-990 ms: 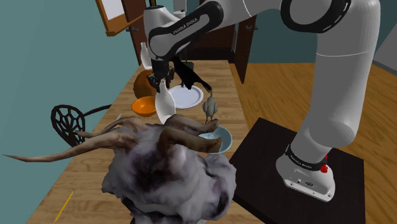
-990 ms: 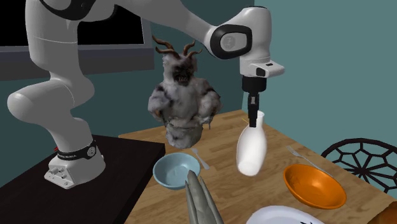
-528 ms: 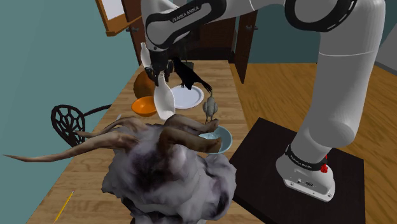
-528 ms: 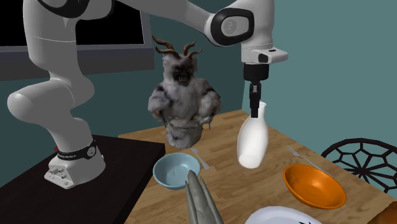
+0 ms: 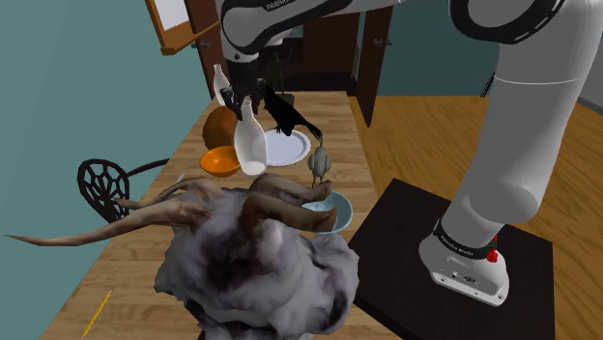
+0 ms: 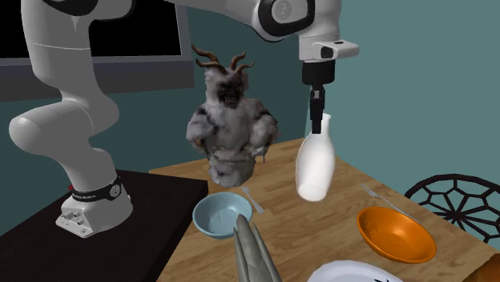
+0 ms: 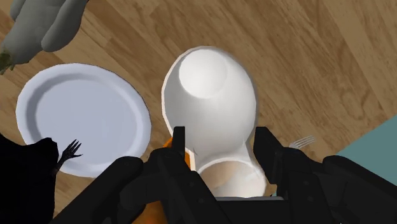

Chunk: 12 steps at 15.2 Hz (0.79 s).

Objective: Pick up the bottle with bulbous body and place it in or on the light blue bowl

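Held object and target. My all-black two-finger end effector (image 6: 318, 114), upper right of centre in the second exterior view, is clamped on the narrow neck of the white bulbous-bodied bottle (image 6: 316, 164). The bottle hangs body-down in the air above the wooden desk (image 6: 352, 186). The round light blue bowl (image 6: 218, 216) rests on the desk at lower centre-left, apart from the bottle. A glossy orange bowl (image 6: 397, 234) sits lower right. In the wrist view, my fingers (image 7: 177, 143) clasp the neck, and a round white plate (image 7: 83, 118) lies below on the desk.
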Available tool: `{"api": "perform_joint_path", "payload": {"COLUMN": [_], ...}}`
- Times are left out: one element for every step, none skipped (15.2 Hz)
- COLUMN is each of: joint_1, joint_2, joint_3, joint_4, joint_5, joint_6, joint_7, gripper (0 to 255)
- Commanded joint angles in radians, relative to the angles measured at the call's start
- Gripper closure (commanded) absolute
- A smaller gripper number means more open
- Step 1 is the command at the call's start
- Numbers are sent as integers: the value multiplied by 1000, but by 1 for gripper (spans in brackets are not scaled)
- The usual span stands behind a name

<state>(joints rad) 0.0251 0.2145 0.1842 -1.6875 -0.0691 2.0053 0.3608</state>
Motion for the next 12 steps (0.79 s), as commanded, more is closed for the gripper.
{"api": "perform_joint_path", "payload": {"joint_1": [-7, -10, -13, -14, -16, -17, -17, -17, -16, -15, -14, -12], "joint_2": [-76, -118, -159, -200, -240, -280, -321, -361, -401, -440, -480, -520], "joint_3": [1, 2, 2, 1, 0, -1, -3, -5, -7, -9, -12, -16], "joint_4": [-82, -124, -165, -203, -240, -276, -310, -343, -374, -404, -432, -460], "joint_5": [15, 23, 32, 40, 49, 57, 65, 73, 81, 88, 95, 101], "joint_6": [9, 10, 10, 9, 7, 3, -3, -10, -18, -27, -38, -50], "joint_7": [-8, -12, -17, -22, -27, -32, -38, -43, -48, -53, -58, -62], "gripper": [255, 255, 255, 255, 255, 255, 255, 255, 255, 255, 255, 255]}}
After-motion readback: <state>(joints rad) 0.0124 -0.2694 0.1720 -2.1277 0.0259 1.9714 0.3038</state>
